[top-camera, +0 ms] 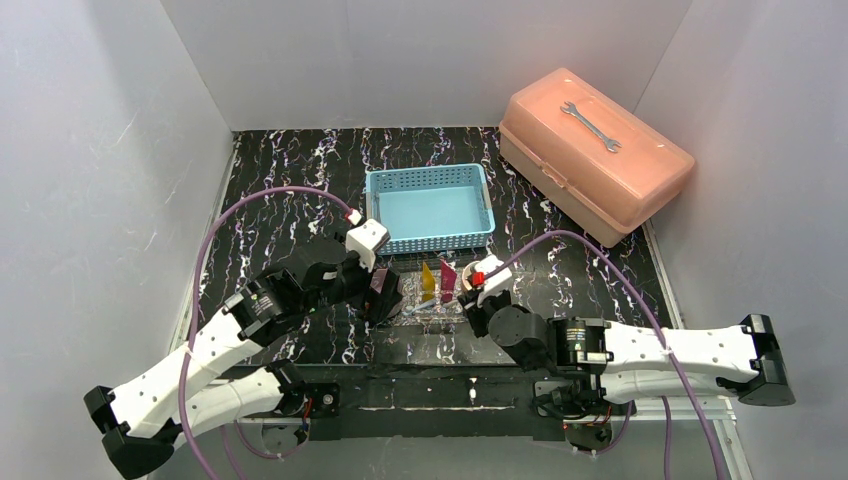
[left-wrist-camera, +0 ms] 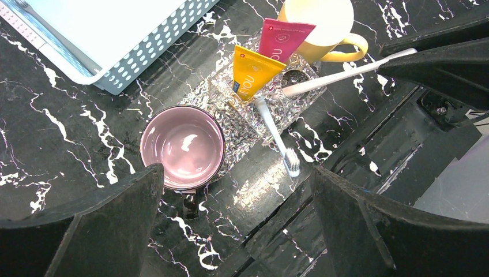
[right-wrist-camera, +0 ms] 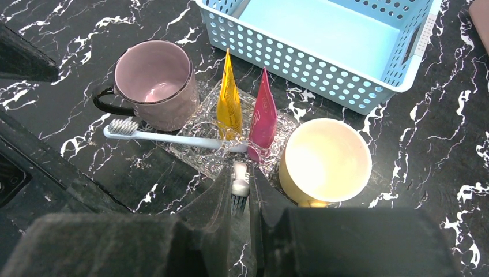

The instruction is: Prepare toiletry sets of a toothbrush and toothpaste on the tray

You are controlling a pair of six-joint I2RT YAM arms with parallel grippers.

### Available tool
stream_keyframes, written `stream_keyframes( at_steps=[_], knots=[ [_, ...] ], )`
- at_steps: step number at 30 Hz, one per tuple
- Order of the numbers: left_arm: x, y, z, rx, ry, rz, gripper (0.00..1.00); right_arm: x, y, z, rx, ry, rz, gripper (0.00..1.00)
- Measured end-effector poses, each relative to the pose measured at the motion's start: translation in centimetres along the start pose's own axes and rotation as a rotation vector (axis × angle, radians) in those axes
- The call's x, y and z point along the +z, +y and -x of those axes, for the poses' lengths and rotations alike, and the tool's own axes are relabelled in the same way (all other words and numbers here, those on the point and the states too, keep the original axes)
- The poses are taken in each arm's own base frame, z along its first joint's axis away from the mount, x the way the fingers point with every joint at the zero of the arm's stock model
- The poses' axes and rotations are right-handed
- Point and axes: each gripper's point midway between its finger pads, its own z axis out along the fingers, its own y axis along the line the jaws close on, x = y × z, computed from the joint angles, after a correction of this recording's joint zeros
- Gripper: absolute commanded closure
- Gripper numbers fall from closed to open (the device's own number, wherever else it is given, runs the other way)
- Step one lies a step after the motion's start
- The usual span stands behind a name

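On tray [right-wrist-camera: 193, 154], yellow tube [right-wrist-camera: 229, 104] & pink tube [right-wrist-camera: 263, 112] stand upright; one toothbrush [right-wrist-camera: 173, 138] lies across it. R tool [right-wrist-camera: 241, 176] pinches 2nd toothbrush [right-wrist-camera: 240, 184] at tray's near edge. L tool [left-wrist-camera: 236, 170] gapes wide over purple cup [left-wrist-camera: 181, 147], just beside tray.

You're working in a lab test booth. White panels [top-camera: 100, 150] box in a marbled table [top-camera: 290, 200], and cabled robot arms [top-camera: 215, 350] are bolted at its near edge.

white plastic shells and black round joints are seen on the left arm [top-camera: 215, 345] and the right arm [top-camera: 680, 350]. a looping purple cable [top-camera: 270, 192] is run along each. black fingers [left-wrist-camera: 104, 231] are fitted.
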Motion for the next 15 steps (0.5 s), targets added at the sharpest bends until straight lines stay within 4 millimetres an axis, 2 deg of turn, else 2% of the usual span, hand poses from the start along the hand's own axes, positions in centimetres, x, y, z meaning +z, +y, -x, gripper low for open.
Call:
stream_keyframes(
  at_steps=[15],
  knots=[
    [0.4, 0.0, -0.2, -0.002, 0.015, 0.002, 0.02, 0.9, -1.7, -1.6, 0.102, -0.022, -0.052, 0.99]
  ],
)
